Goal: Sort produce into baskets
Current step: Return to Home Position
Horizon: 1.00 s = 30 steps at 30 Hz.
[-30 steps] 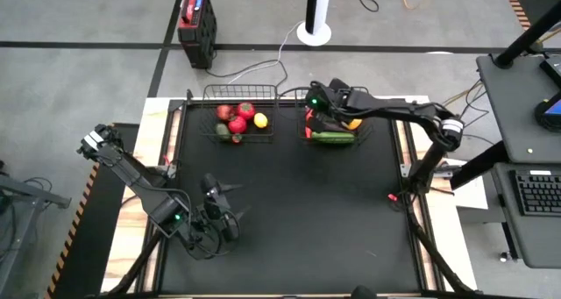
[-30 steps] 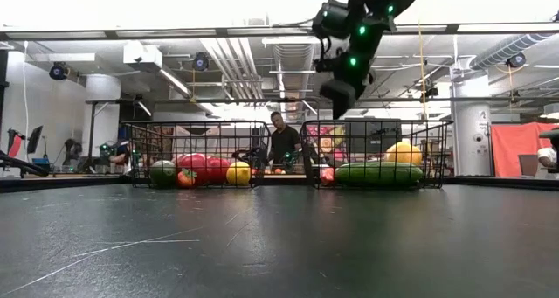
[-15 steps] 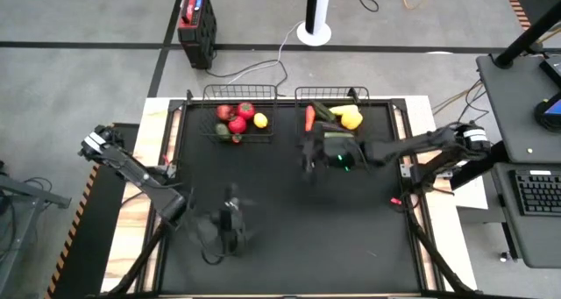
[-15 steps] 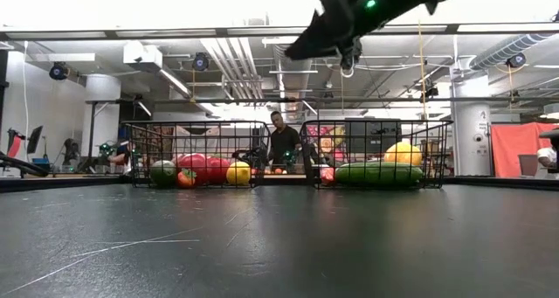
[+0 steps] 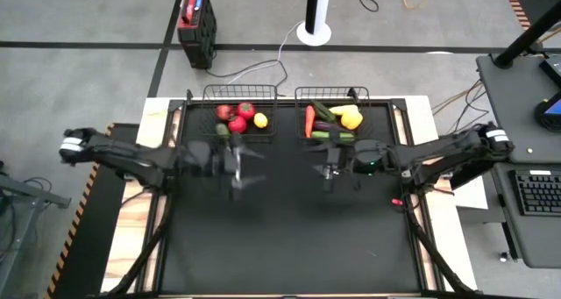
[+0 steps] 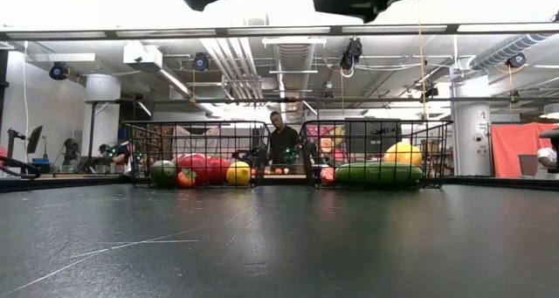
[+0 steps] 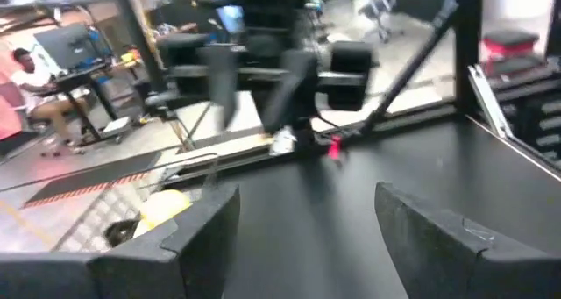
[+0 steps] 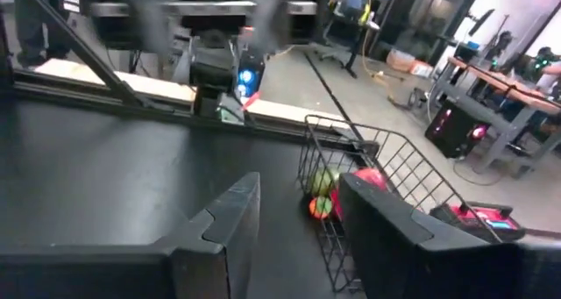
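Observation:
Two black wire baskets stand at the table's far edge. The left basket (image 5: 241, 122) holds red tomatoes, a yellow lemon and a green piece. The right basket (image 5: 333, 119) holds an orange carrot, green cucumbers and a yellow pepper. In the low view both baskets (image 6: 199, 154) (image 6: 376, 154) rest on the table with the produce inside. My left gripper (image 5: 238, 172) hovers in front of the left basket, open and empty (image 7: 307, 238). My right gripper (image 5: 326, 169) hovers in front of the right basket, open and empty (image 8: 298, 229).
The black table top (image 5: 289, 238) lies bare in front of the baskets. A red-and-black box (image 5: 195, 14) and a white pole base (image 5: 314, 27) stand on the floor beyond the table. A person (image 6: 281, 145) shows in the room behind.
My right gripper has drawn back from above the right basket toward the table's near edge and now hovers in front of it. My left gripper has swung from the near left part of the table toward the far edge, up to the left basket. The produce has kept still.

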{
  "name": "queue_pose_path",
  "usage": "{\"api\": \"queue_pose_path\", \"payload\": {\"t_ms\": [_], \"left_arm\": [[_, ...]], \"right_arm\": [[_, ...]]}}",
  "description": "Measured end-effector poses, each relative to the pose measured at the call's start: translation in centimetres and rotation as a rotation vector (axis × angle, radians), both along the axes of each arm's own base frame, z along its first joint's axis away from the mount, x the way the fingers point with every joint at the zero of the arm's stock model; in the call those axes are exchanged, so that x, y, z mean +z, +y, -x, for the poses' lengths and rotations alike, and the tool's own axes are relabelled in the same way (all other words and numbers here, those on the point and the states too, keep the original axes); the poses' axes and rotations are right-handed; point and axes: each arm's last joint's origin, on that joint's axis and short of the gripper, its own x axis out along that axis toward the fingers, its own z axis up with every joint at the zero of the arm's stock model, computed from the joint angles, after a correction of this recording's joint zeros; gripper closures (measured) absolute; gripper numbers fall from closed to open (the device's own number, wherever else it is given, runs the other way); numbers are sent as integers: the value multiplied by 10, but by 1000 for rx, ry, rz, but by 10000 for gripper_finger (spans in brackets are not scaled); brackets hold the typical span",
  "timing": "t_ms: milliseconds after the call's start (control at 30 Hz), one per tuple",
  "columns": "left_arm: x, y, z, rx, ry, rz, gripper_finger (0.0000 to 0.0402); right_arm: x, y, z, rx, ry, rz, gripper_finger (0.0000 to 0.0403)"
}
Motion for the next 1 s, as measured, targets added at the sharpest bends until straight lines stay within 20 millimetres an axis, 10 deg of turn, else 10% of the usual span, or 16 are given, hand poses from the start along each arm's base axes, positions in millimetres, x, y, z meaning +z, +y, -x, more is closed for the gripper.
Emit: {"api": "queue_pose_path", "payload": {"t_ms": [167,533,1000], "left_arm": [[-3,35,37,51,-56,80,155],[-21,36,116,43,-223,131,155],[-65,36,149,70,-325,173,155]], "right_arm": [[-1,-3,16,-6,-13,-4,253],[-16,-6,59,-10,-62,-45,261],[-56,-9,120,61,-325,-151,263]]}}
